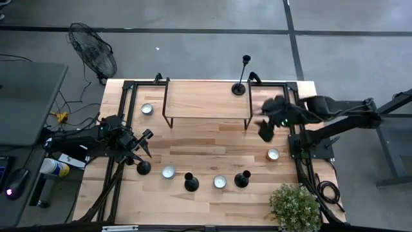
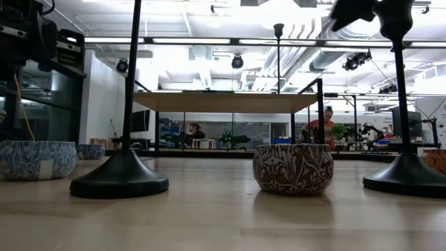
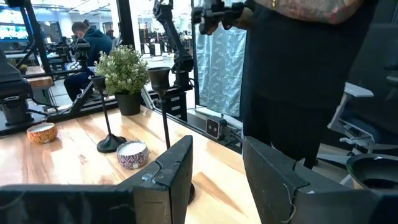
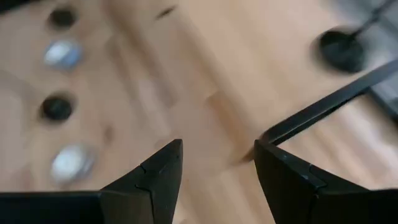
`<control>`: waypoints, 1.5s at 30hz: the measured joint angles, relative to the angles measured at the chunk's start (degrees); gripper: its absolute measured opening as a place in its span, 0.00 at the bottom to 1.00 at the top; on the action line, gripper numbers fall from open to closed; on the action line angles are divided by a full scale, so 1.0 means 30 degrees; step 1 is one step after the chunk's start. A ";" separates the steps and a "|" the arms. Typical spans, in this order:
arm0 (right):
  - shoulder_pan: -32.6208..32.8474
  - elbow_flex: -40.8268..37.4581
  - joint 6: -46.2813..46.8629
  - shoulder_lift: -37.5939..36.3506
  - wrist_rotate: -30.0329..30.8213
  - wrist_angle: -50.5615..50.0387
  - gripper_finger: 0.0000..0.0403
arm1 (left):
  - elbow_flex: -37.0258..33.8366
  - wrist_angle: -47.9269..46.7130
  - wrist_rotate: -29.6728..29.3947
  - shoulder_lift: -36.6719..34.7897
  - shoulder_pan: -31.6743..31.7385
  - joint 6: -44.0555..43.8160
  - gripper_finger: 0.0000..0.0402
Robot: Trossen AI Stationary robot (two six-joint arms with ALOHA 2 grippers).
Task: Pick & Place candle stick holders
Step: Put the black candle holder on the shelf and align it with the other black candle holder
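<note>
One tall black candle stick holder [image 1: 240,85] stands by its round base on the raised wooden shelf [image 1: 206,100] at the far side. Three more holders [image 1: 143,167] [image 1: 191,183] [image 1: 242,179] stand on their bases in a row near the table's front. My left gripper [image 1: 144,142] hovers open at the left, just short of the leftmost holder, whose stem [image 3: 165,115] rises beyond one finger. My right gripper [image 1: 265,131] hangs open above the table by the shelf's right leg, tilted down, with nothing between its fingers [image 4: 161,171].
Small patterned bowls [image 1: 147,109] [image 1: 168,172] [image 1: 219,182] [image 1: 273,154] sit among the holders. A potted plant [image 1: 295,206] stands at the near right corner. The shelf's black frame [image 4: 323,109] runs close under the right gripper. A person [image 3: 298,74] stands beside the table.
</note>
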 joint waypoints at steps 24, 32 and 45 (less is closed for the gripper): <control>0.9874 -1.2967 -0.1203 -0.1018 -0.2341 1.6851 0.47 | 0.0000 0.0000 0.0073 0.0000 0.0001 0.0001 0.34; 0.9763 -1.3254 -0.4042 0.1416 -0.0913 1.9402 0.47 | 0.0000 0.0000 0.0073 0.0000 0.0001 -0.0002 0.34; 0.9410 -1.3239 -0.4136 0.3661 -0.1039 2.3091 0.46 | 0.0000 -0.0004 0.0058 0.0000 -0.0002 0.0001 0.34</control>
